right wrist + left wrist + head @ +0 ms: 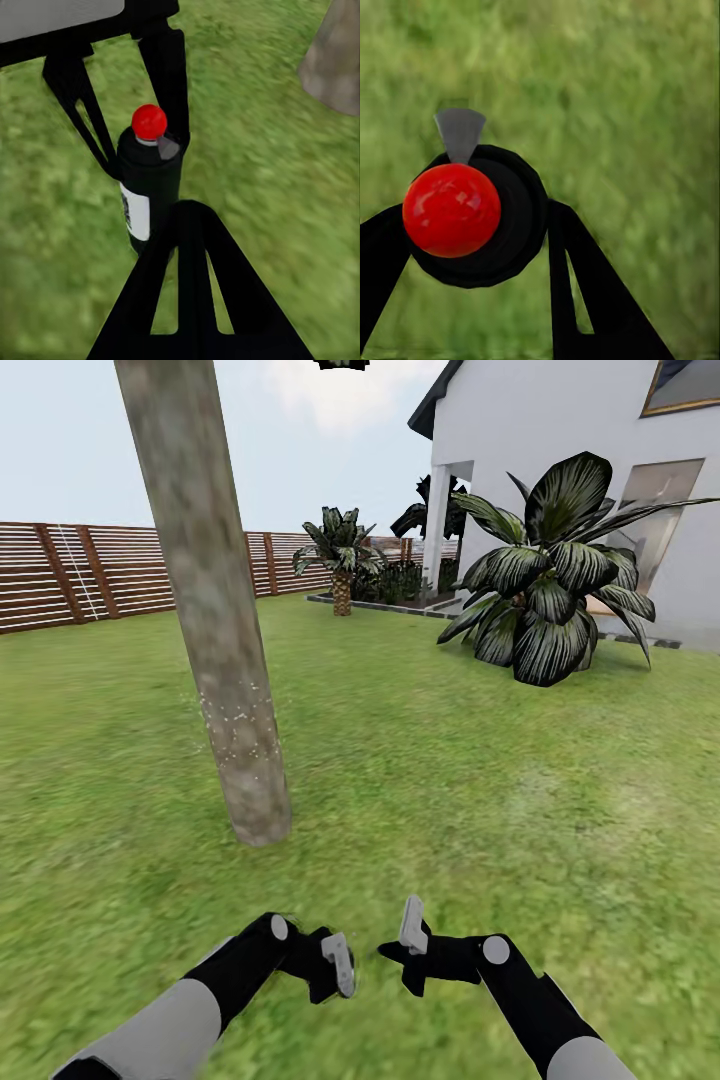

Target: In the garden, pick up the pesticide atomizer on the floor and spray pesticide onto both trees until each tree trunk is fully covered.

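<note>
Status: the atomizer (150, 187) is in my left gripper (335, 965), upright and, as far as I can judge, clear of the grass (480, 780). The two fingers (169, 75) pinch the black body from opposite sides, just below the red knob (451, 210). The grey nozzle (459, 133) sticks out past the knob, away from the wrist camera.

The right gripper (410, 945) sits just beside the left, low in front of me. Its fingers look pressed together, with nothing between them.

The trunk (215, 630) stands near, ahead and to my left. A patch of pale specks (238, 732) marks its lower part; the bark above looks bare.

Handling: I judge the can small, light and rigid, with a smooth round wall and a white label (136, 211). It could slip or twist in a loose pinch. The hold belongs on the mid-body, clear of knob and nozzle, squeezed firmly without fear of crushing.
</note>
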